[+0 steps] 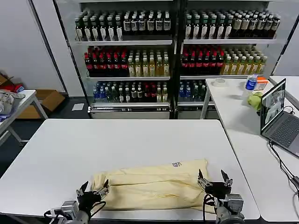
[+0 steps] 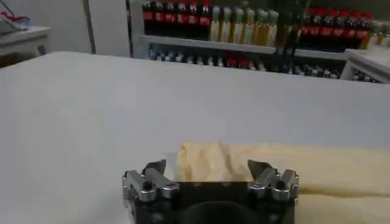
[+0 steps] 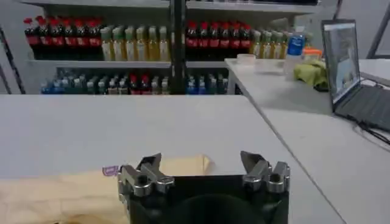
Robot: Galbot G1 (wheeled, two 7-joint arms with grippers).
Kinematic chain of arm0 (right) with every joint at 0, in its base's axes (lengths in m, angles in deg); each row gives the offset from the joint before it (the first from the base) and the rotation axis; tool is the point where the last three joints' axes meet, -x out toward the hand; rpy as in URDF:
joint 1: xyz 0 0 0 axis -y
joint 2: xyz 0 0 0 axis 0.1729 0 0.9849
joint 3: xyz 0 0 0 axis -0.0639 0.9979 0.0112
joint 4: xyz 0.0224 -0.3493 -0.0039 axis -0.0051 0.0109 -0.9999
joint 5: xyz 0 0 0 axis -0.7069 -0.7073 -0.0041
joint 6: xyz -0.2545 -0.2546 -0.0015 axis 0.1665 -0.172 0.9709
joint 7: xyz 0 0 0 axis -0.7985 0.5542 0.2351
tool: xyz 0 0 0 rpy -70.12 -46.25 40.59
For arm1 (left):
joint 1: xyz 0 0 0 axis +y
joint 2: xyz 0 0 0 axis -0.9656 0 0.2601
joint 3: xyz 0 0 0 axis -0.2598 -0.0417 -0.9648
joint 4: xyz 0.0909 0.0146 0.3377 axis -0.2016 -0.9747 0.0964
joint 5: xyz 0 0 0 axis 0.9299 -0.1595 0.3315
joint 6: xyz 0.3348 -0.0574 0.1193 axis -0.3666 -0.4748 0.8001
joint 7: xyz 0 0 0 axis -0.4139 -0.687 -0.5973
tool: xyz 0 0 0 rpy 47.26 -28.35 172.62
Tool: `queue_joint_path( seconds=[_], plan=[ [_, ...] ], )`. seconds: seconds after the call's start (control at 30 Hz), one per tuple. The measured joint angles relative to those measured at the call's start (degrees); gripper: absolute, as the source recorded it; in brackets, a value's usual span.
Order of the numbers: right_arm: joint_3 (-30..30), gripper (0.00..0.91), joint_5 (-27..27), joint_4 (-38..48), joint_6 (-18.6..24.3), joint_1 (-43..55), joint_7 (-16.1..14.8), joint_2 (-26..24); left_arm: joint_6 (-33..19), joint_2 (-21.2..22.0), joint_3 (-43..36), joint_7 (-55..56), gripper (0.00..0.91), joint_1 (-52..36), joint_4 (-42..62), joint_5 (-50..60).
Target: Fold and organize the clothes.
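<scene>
Head view: the shirt (image 1: 152,184) lies on the white table (image 1: 70,154) near the robot's edge, already folded into a long band running side to side, sleeves tucked in and the neck label (image 1: 176,164) on top toward the far right corner. That band shape suggests the lengthwise folds are done and a crosswise fold is what's left. The left end effector (image 1: 93,191) sits at the band's left end, fingers spread, nothing between them; in the left wrist view the cloth end (image 2: 210,163) lies just ahead of the open jaws. The right end effector (image 1: 214,180) sits at the right end, also spread and empty, with the corner and label just past its fingers (image 3: 149,167) in the right wrist view. One at each end, but only the left is closing on its end; the right stays open. Thin fabric; a shallow grip may catch the top layer alone. A laptop (image 1: 280,116) stands on the side table, well apart.
</scene>
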Motion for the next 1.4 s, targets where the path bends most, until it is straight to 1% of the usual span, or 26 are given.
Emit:
queue_joint_path(
  seconds=[0.03, 0.07, 0.1, 0.13, 0.17, 0.27, 0.33, 0.53, 0.77, 0.93, 1.07, 1.2, 1.23, 1.4],
  plan=[
    [0.0, 0.907, 0.0, 0.0, 0.0, 0.1, 0.0, 0.1, 0.0, 0.4, -0.1, 0.1, 0.453, 0.2, 0.0, 0.3],
    [0.0, 0.907, 0.0, 0.1, 0.0, 0.1, 0.0, 0.1, -0.1, 0.7, -0.2, 0.1, 0.302, 0.3, 0.1, 0.4],
    [0.0, 0.907, 0.0, 0.1, 0.0, 0.2, 0.0, 0.1, -0.2, 1.0, -0.3, 0.1, 0.252, 0.4, 0.2, 0.5],
    [0.0, 0.907, 0.0, 0.2, 0.0, 0.2, 0.0, 0.2, -0.2, 1.3, -0.3, 0.2, 0.171, 0.5, 0.4, 0.6],
    [0.1, 0.907, 0.0, 0.2, 0.0, 0.3, 0.0, 0.2, -0.3, 1.5, -0.3, 0.3, 0.121, 0.5, 0.6, 0.6],
    [0.2, 0.907, -0.1, 0.2, 0.0, 0.3, 0.1, 0.2, -0.5, 1.8, -0.2, 0.3, 0.050, 0.7, 1.0, 0.6],
    [0.2, 0.907, -0.1, 0.3, 0.0, 0.2, 0.1, 0.2, -0.6, 2.0, -0.1, 0.3, 0.030, 0.7, 1.2, 0.6],
    [0.3, 0.907, -0.2, 0.2, 0.1, 0.2, 0.2, 0.3, -1.0, 2.8, -0.1, 0.3, 0.010, 0.9, 1.5, 0.1],
    [0.2, 0.907, -0.3, -0.2, 0.2, -0.1, 0.2, 0.5, -1.1, 3.6, -0.2, -0.2, 0.010, 1.3, 1.5, -1.3],
    [0.3, 0.907, -0.3, -0.5, 0.3, -0.2, 0.2, 0.9, -1.2, 3.5, 0.4, -0.8, 0.010, 1.2, 1.3, -3.2],
    [0.4, 0.907, -0.3, -0.8, 0.3, 0.0, 0.2, 1.1, -1.0, 2.9, 1.7, -1.3, 0.020, 0.9, 1.0, -5.5],
    [0.5, 0.907, -0.3, -0.9, 0.3, 0.4, 0.0, 1.2, -0.8, 1.6, 3.8, -1.3, 0.010, 0.4, 1.0, -7.7],
    [0.6, 0.907, -0.3, -0.9, 0.4, 0.5, 0.0, 1.3, -0.7, 1.1, 4.5, -1.3, 0.020, 0.2, 1.1, -8.4],
    [1.0, 0.907, -0.1, -0.9, 0.4, 1.0, -0.3, 1.5, -0.2, -1.8, 8.8, -1.7, 0.010, -0.8, 2.0, -12.1]
  ],
)
